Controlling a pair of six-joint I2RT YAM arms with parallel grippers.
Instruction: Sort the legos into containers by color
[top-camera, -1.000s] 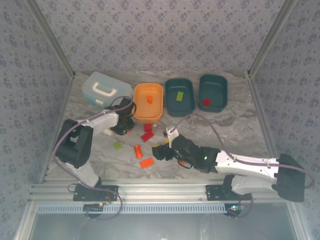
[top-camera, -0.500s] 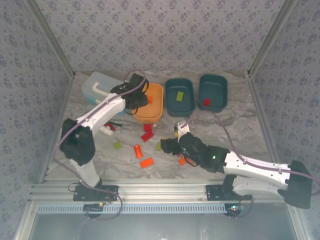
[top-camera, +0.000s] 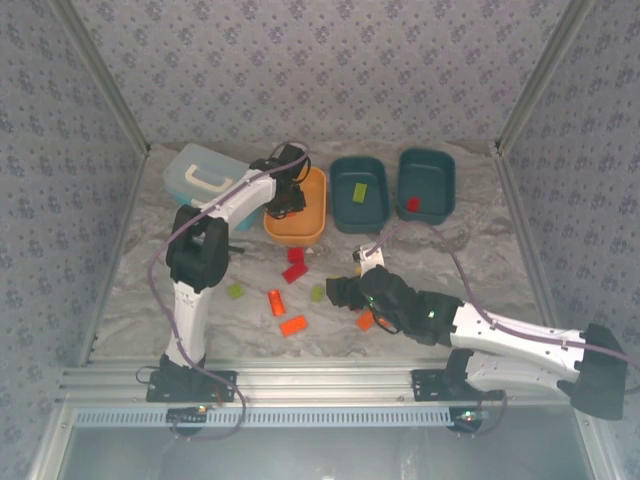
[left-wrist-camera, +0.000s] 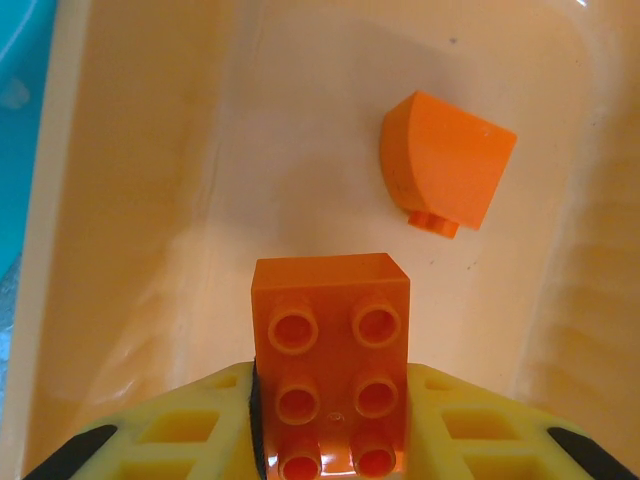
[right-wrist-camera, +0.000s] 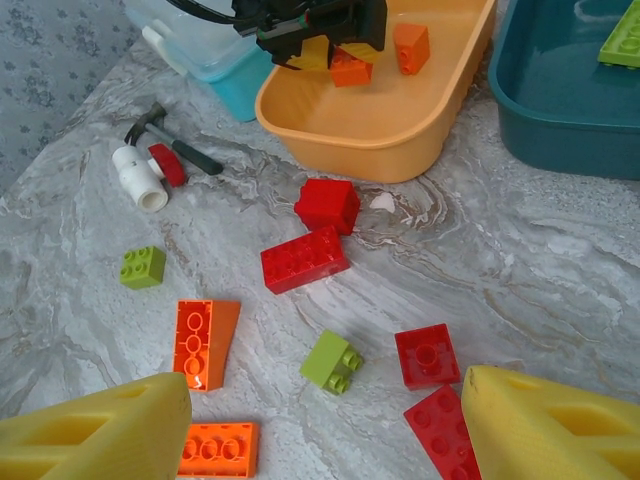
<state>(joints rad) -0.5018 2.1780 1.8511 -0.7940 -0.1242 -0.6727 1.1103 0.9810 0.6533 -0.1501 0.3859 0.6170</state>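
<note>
My left gripper (top-camera: 286, 197) hangs inside the orange bin (top-camera: 300, 228), shut on an orange six-stud brick (left-wrist-camera: 330, 365). A curved orange brick (left-wrist-camera: 447, 165) lies on the bin floor (left-wrist-camera: 150, 200) just beyond it. My right gripper (right-wrist-camera: 325, 425) is open, well above the table. A lime brick (right-wrist-camera: 332, 361) lies on the table ahead of its fingers, untouched. Red bricks (right-wrist-camera: 304, 259) (right-wrist-camera: 428, 355), orange bricks (right-wrist-camera: 205, 342) (right-wrist-camera: 218, 448) and another lime brick (right-wrist-camera: 143, 266) are scattered around. The middle teal bin (top-camera: 345, 212) holds a lime brick (top-camera: 360, 190). The right teal bin (top-camera: 427, 172) holds a red one (top-camera: 413, 204).
A light blue lidded case (top-camera: 205, 178) stands left of the orange bin, close to my left arm. A small toy hammer and a white-and-red piece (right-wrist-camera: 150, 170) lie on the marble table near the case. Patterned walls close in the back and sides.
My left gripper has lifted from the table's left side and swung back over the orange bin, carrying the orange brick. My right gripper has shifted slightly right and away.
</note>
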